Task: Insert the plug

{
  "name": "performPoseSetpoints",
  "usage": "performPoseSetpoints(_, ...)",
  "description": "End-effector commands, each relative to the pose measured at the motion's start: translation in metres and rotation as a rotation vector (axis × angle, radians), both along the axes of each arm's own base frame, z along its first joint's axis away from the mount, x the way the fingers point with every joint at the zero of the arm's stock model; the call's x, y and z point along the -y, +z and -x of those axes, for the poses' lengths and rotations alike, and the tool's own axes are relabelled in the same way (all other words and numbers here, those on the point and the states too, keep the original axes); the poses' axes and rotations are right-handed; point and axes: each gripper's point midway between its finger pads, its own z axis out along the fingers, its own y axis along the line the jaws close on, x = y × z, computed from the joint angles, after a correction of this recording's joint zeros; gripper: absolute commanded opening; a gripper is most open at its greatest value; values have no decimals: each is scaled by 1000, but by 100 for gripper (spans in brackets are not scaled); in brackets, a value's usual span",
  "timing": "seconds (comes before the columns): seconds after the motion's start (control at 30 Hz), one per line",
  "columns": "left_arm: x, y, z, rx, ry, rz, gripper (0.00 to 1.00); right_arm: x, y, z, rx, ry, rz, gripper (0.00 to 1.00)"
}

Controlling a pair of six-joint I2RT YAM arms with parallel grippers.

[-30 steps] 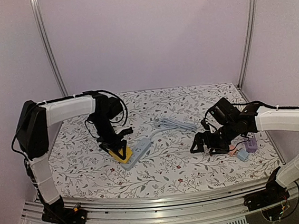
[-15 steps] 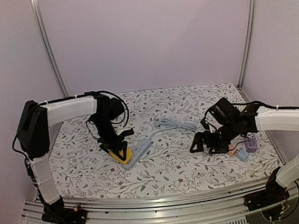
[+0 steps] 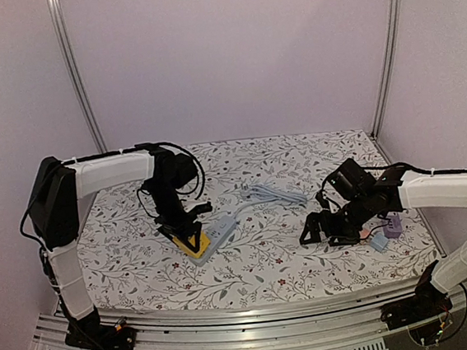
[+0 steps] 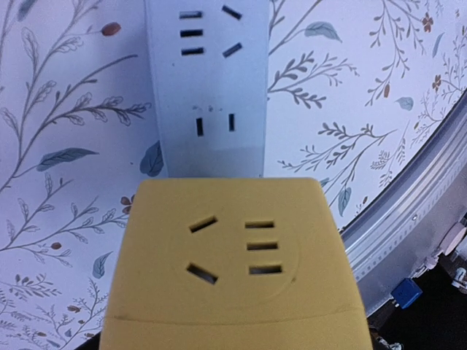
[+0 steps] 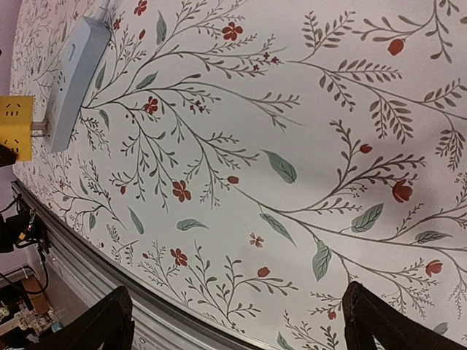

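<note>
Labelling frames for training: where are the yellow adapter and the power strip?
yellow adapter (image 4: 233,262), left wrist view, middle of its socket face.
power strip (image 4: 208,84), left wrist view, bare face between its sockets.

Enclosure seen from the front. A plain pale lilac back wall (image 3: 231,59) meets the side walls (image 3: 3,98) at two slim metal posts (image 3: 75,74). The worktop (image 3: 275,262) carries a white cloth printed with grey-green leafy sprigs and small red flowers. A ribbed aluminium rail (image 3: 256,326) runs along its near edge. The lighting is soft and even.
</note>
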Motion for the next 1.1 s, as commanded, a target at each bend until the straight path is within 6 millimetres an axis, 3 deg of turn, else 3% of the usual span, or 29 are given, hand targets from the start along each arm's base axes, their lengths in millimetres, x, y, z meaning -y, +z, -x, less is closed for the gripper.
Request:
performPoseSetpoints(0.0,3,-10,9,-23,-30,-18,0,-2,5,2,18,1,-23,99)
performPoseSetpoints(0.27,1,-13,10,-10,-54,-55,0,0,6,3,20,-1,-19,99)
performPoseSetpoints(0.6,-24,-9,-6,93,-55,-170,0,4,6,7,19,-11,-22,99)
performPoseSetpoints(1.07,-19,-9,-7,136,-104,-210,0,7,5,10,13,-20,-20,99)
